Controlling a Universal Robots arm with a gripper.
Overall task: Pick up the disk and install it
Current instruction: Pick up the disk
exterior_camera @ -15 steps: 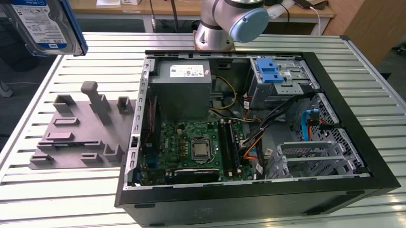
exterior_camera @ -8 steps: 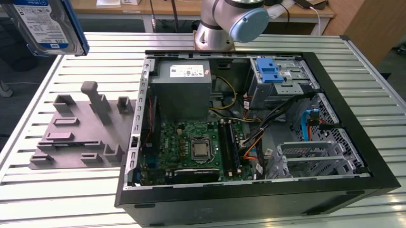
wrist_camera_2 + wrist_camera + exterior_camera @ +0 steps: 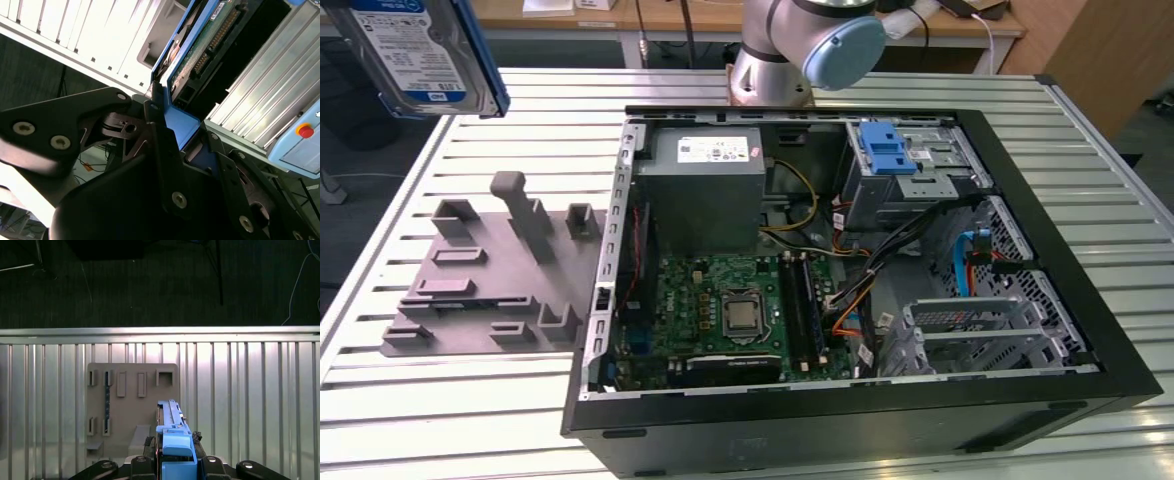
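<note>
The disk (image 3: 420,50), a silver hard drive with a white-and-blue label in a blue carrier frame, hangs high above the table at the exterior view's upper left. In the first wrist view the disk (image 3: 172,437) is seen edge-on above the grey holder block. My gripper (image 3: 172,452) is shut on its blue frame, one black finger on each side. The second wrist view shows the gripper (image 3: 182,131) clamped on the blue frame, with the disk (image 3: 210,35) and its green circuit board beyond.
An open black computer case (image 3: 1067,250) lies on the slatted metal table (image 3: 454,400), with a drive cage holding a blue carrier (image 3: 894,150) at its far right corner. The grey holder block (image 3: 494,270) with upright pegs sits left of the case. The table edge (image 3: 160,332) runs beyond the block.
</note>
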